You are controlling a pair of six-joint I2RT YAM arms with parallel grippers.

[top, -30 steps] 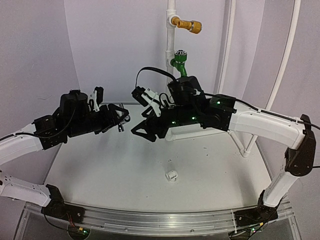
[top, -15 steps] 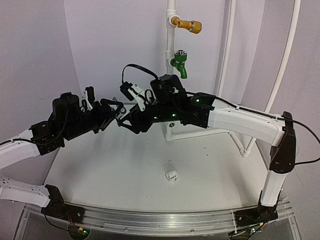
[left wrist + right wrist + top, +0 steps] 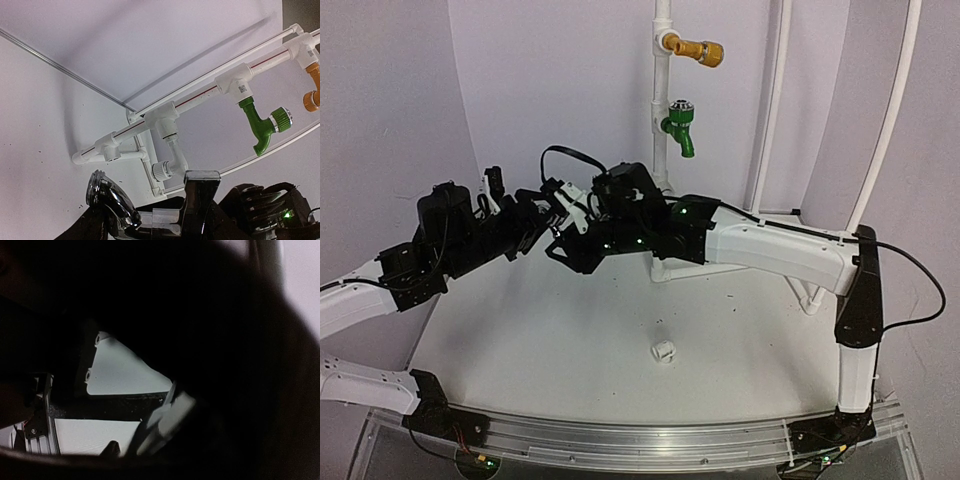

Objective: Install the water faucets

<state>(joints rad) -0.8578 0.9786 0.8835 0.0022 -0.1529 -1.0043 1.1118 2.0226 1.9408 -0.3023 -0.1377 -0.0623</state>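
Note:
My left gripper [image 3: 535, 222] is shut on the shiny silver tap [image 3: 112, 200], held in the air over the table's back left. Its threaded spout points left and its lever handle [image 3: 200, 200] stands up. My right gripper [image 3: 558, 246] has its jaws spread, right against the left gripper's tip. Its ridged black fingers [image 3: 252, 202] show just right of the lever handle. The right wrist view is almost all dark, with a blurred pale piece [image 3: 167, 422] close to the lens. The short white fitting [image 3: 663, 351] lies loose on the table in front.
A white pipe frame [image 3: 663, 85] stands at the back, carrying the yellow-brass tap [image 3: 700, 49] and the green tap [image 3: 680, 128]. A ribbed white socket [image 3: 162, 170] sits low on the frame. Curved white tubes [image 3: 890, 120] rise at the right. The table [image 3: 550, 340] is white.
Both grippers moved left and came together. The right arm stretched further left until its open jaws reached the tap in the left gripper. The white fitting has not moved.

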